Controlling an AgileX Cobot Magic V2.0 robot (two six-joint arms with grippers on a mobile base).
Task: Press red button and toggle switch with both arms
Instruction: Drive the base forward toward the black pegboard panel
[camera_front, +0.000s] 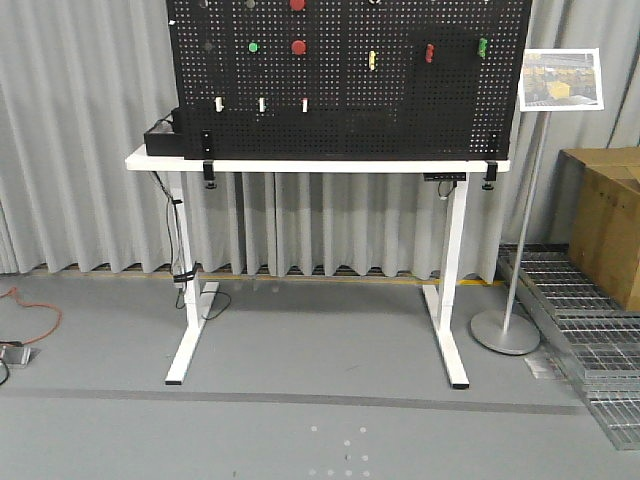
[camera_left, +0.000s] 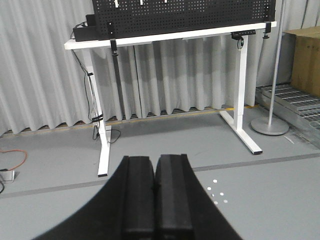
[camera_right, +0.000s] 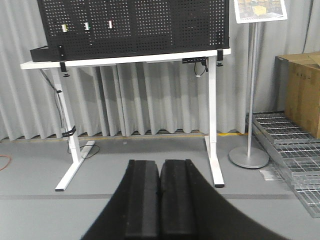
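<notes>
Red button (camera_front: 299, 47), round, matte, seemingly flat-domed, on black pegboard (camera_front: 400, 110).

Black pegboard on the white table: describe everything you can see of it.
The black perforated pegboard stands upright on the white table, held by black clamps at both lower corners. It carries two large round red buttons, a small green button, three white switches and yellow, red and green toggles. Its top is cut off.
</notes>
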